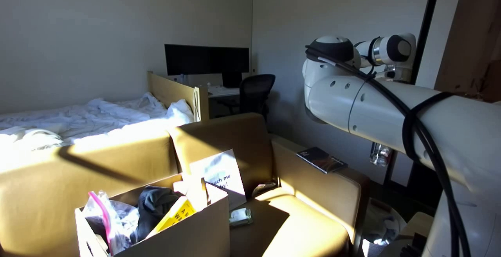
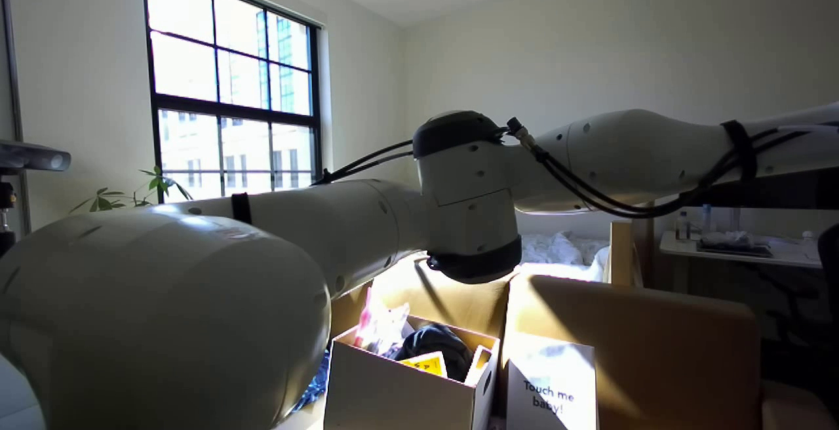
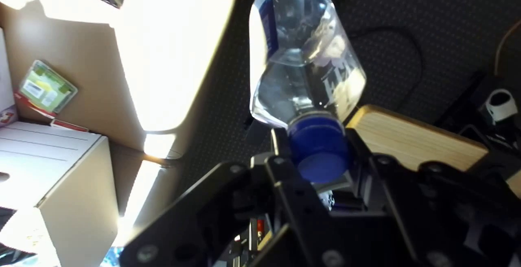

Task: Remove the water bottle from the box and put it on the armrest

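The water bottle (image 3: 303, 67), clear with a blue cap (image 3: 319, 149), hangs in the jaws; these are drawn in to the cap's width and clamp it from both sides. In the wrist view the bottle's body runs from the cap toward 12 o'clock, above a dark dotted surface (image 3: 386, 67). In an exterior view its lower part shows beneath the robot arm (image 1: 370, 112), which hides the jaws there; the bottle is at 2 o'clock from the armrest (image 1: 328, 186) and apart from it in the picture, though I cannot tell the depth between them.

A dark spiral notebook (image 1: 321, 160) lies on the armrest. Between 8 and 9 o'clock from there is the box (image 1: 199, 229), with the tan sofa's backrest (image 1: 137, 151) behind it. Inside are a clear bag (image 1: 123, 214) with a pink edge, dark cloth (image 1: 156, 202) and a yellow item (image 1: 176, 214) with black letters. Just beside the box, at its 2 to 3 o'clock in both exterior views, stands a white sign (image 1: 227, 171) reading "Touch me baby!" A green packet (image 1: 240, 216) lies on the seat (image 1: 313, 229) at the box's 3 o'clock.

Farther off, from the middle of the first exterior view, a bed (image 1: 98, 120) with white bedding is at 9 o'clock, a black monitor (image 1: 207, 59) on a white desk (image 1: 231, 91) at 11, a chair (image 1: 256, 88) at 12.
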Robot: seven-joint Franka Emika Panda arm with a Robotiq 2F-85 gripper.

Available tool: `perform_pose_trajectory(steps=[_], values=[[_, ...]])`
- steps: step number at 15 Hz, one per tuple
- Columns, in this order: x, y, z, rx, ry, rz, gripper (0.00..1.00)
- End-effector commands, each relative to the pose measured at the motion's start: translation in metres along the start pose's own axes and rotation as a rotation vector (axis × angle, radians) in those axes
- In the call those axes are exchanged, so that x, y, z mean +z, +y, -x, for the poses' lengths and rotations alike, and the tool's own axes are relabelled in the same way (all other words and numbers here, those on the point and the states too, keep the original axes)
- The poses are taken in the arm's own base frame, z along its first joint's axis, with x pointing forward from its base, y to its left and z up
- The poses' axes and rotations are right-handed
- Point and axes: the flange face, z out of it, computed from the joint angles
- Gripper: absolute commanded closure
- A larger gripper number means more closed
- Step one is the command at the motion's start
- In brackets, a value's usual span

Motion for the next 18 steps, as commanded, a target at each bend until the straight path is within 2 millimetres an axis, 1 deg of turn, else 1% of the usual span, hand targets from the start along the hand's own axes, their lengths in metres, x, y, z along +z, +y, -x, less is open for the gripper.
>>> perform_pose_trajectory(steps=[1, 4, 7, 10, 14, 17, 18], values=[[-0.006, 0.011, 0.009, -0.051, -0.087, 0.109, 0.90], [0.006, 0.024, 0.013, -0.081, -0.054, 0.136, 0.90], [0.028, 0.025, 0.018, -0.078, 0.042, 0.122, 0.90], [0.039, 0.014, 0.025, -0.063, 0.036, 0.142, 0.90], [0.041, -0.012, 0.033, -0.019, 0.029, 0.152, 0.90], [0.043, -0.023, 0.034, 0.000, 0.028, 0.159, 0.90], [0.038, -0.025, 0.032, 0.006, 0.007, 0.165, 0.90]])
